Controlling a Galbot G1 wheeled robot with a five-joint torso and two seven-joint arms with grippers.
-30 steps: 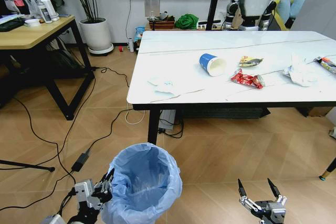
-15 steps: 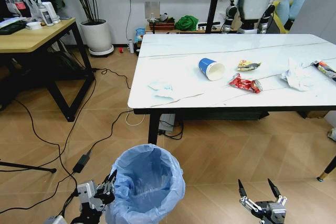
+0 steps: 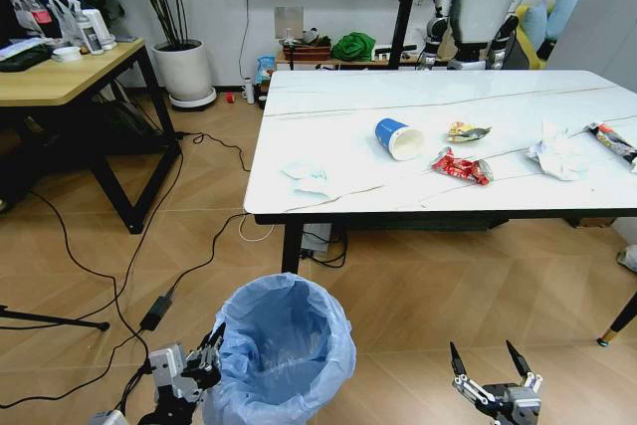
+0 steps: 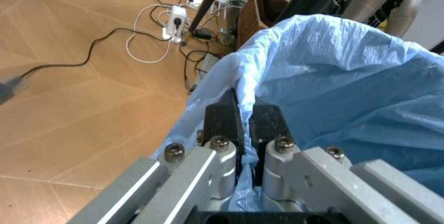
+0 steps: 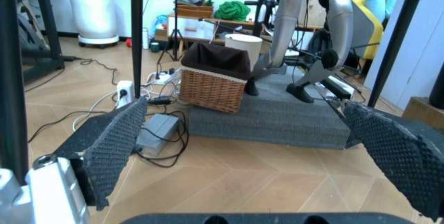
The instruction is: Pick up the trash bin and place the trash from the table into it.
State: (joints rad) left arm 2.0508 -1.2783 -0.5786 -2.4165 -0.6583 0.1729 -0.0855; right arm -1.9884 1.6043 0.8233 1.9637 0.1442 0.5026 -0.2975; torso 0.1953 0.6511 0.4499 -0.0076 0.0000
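Blue bag-lined trash bin [image 3: 286, 350] sits low at near left, its rim pinched in the left gripper [image 4: 242, 125]. Across the last second the table [image 3: 328, 106] and its trash [image 3: 400, 137] have drifted lower in view, suggesting the robot is rising. The right gripper [image 3: 490, 365] hangs wide apart, empty.

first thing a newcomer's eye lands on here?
Probably the trash bin with its crinkly light-blue bag, low in the head view, the left gripper shut on its rim. Next, the blue cup lying on its side mid-table, with the red wrapper beside it.
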